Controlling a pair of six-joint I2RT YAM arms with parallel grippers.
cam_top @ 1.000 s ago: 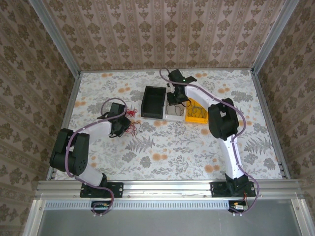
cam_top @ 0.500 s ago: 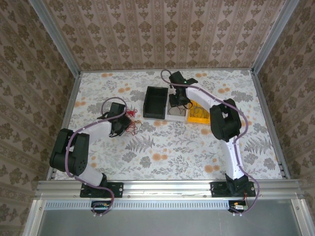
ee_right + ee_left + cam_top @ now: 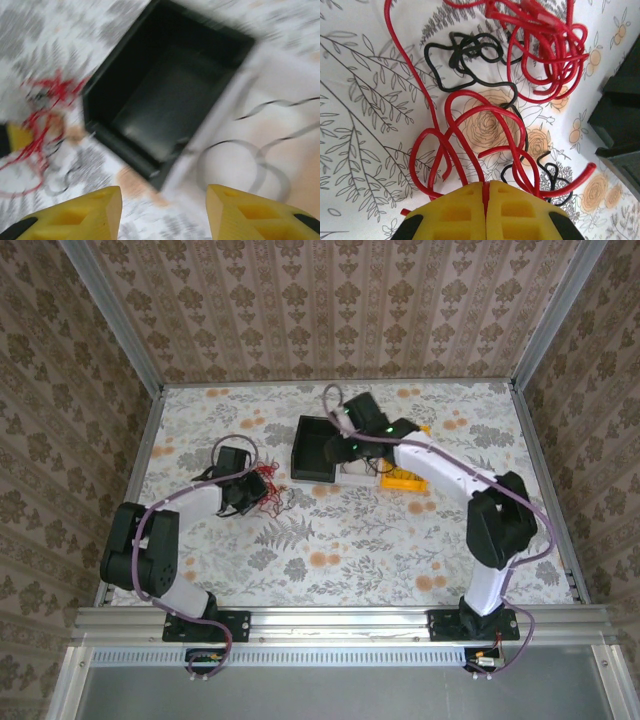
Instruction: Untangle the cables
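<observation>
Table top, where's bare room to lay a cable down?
Free: the wide near stretch of table, between the arm bases and the cables. Crowded: around the left gripper, and the black bin by the right gripper.

Three bins stood ahead of the right gripper (image 3: 162, 192) — one black bin (image 3: 165, 105), one white bin (image 3: 220, 120) and one yellow bin (image 3: 405, 478). At least one dark cable (image 3: 239, 143) lay looped in the white one. Ahead of the left gripper (image 3: 486, 186) sat one tangle of red cables (image 3: 540, 22), too knotted to count. The black cables (image 3: 456, 56) showed as two clumps, one far ahead and one near the fingertips — whether one wire or two could not be told.
</observation>
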